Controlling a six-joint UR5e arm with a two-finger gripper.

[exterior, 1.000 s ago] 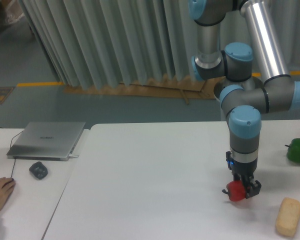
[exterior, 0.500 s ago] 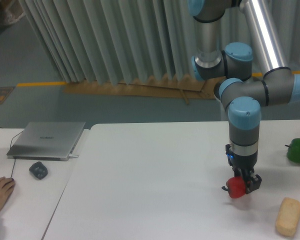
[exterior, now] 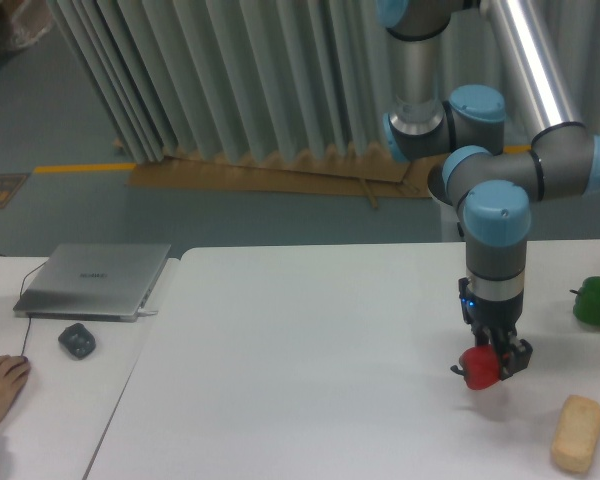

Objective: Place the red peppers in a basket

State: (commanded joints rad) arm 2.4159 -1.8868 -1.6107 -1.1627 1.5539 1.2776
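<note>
In the fixed camera view, the arm comes down from the upper right and points straight down over the right part of the white desk. The gripper is at its lower end, and its jaws are closed around the red pepper, with one dark finger on each side of it. The red pepper sits between the jaws just above the desk surface; a soft shadow lies under it, and I cannot tell for sure if it touches the desk or is a little lifted. To the right of the gripper, near the right edge of the picture, lies a green pepper, well apart from the red one. Lower right, near the front edge of the desk, there is a pale yellow sponge-like block, lying a little tilted and apart from the gripper. On the left stands a second, lower desk. On it there is a closed grey laptop, with a small dark object just in front of it. A person's hand rests at the far left edge of this desk. Behind the desks there are grey vertical curtains and a floor with a yellow line.
</note>
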